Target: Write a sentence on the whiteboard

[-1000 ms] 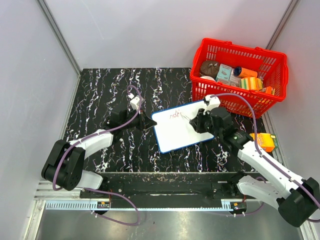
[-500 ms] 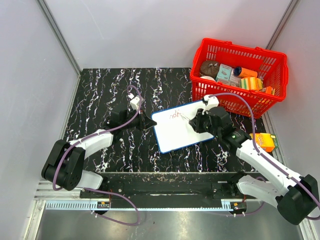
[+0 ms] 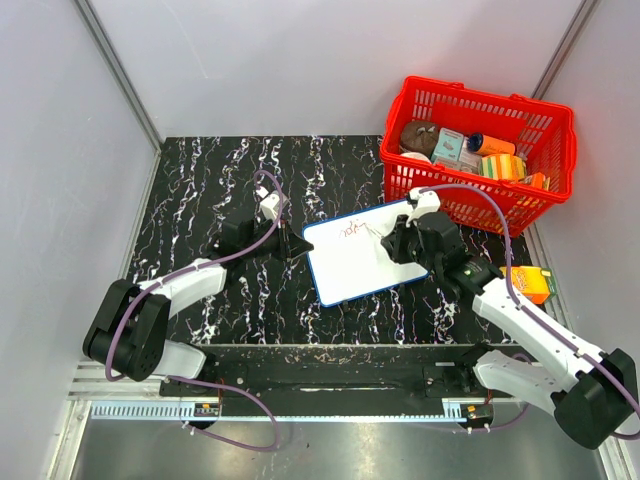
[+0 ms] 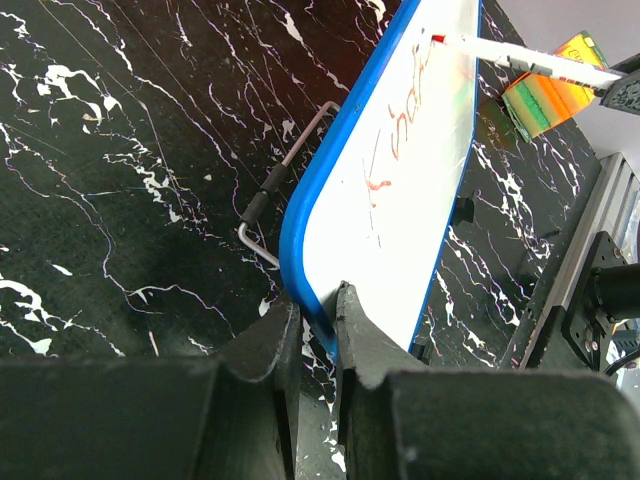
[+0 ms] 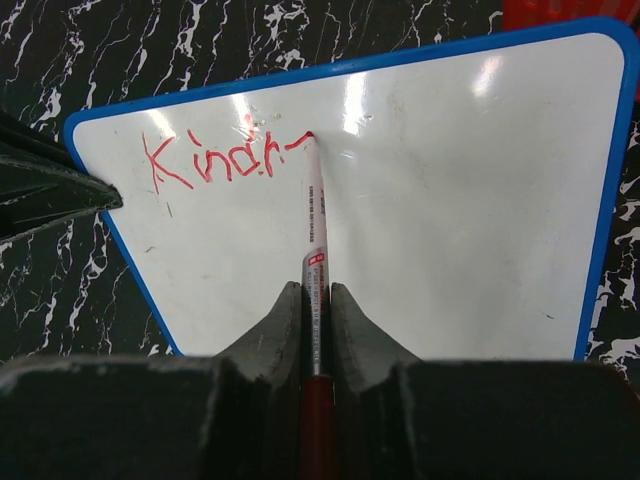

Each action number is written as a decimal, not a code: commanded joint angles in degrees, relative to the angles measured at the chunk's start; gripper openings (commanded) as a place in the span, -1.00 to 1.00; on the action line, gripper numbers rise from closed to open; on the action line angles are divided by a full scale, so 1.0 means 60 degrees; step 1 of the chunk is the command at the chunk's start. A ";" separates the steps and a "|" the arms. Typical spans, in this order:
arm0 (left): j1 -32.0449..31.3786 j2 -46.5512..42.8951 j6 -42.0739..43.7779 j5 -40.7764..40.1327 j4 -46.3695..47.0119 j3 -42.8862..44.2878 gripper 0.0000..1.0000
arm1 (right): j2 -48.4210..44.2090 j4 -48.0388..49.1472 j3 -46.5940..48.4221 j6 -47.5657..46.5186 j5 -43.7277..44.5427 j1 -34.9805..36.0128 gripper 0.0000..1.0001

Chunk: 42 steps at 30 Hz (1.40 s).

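Our right gripper (image 5: pixel 315 292) has its jaws clamped on the marker (image 5: pixel 314 215), its tip on the whiteboard (image 5: pixel 460 230) at their 12 o'clock; our left gripper (image 4: pixel 315 305) pinches that mid-table whiteboard's rim at its 9 o'clock corner. Over the last second the sentence (image 5: pixel 205 160) has grown to roughly "Kindn", so we judge the first word barely half done. We count one whiteboard, one marker, one written line, one basket (image 3: pixel 562 150) at 2 o'clock.

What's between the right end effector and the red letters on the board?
A marker. The right end effector grips it, and its tip reaches the red letters on the whiteboard. The right wrist view shows this.
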 commanded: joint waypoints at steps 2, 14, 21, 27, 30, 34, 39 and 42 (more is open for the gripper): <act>0.0058 0.0174 0.1512 -0.1452 -0.0060 0.0132 -1.00 | 0.0217 -0.0156 0.0495 -0.0190 0.0644 0.0021 -1.00; 0.0044 0.0189 0.1527 -0.1467 -0.0075 0.0132 -1.00 | 0.0364 -0.0010 0.0437 -0.0102 -0.0264 0.0021 -1.00; 0.0058 0.0174 0.1527 -0.1467 -0.0089 0.0132 -1.00 | 0.0262 -0.0200 0.0319 -0.0087 -0.0484 0.0021 -1.00; 0.0058 0.0174 0.1541 -0.1496 -0.0089 0.0132 -1.00 | 0.0042 -0.0479 0.0217 -0.0131 -0.0470 0.0021 -1.00; 0.0044 0.0174 0.1541 -0.1482 -0.0089 0.0132 -1.00 | -0.0061 -0.0610 0.0158 -0.0117 -0.0513 0.0035 -1.00; 0.0058 0.0174 0.1541 -0.1496 -0.0089 0.0132 -1.00 | -0.0163 -0.0757 0.0056 -0.0131 -0.0383 0.0021 -1.00; 0.0044 0.0174 0.1541 -0.1496 -0.0104 0.0132 -1.00 | -0.0236 -0.0830 0.0070 -0.0058 0.0086 0.0021 -1.00; 0.0044 0.0174 0.1541 -0.1482 -0.0104 0.0132 -1.00 | -0.0222 -0.0772 0.0172 -0.0044 0.0394 0.0006 -1.00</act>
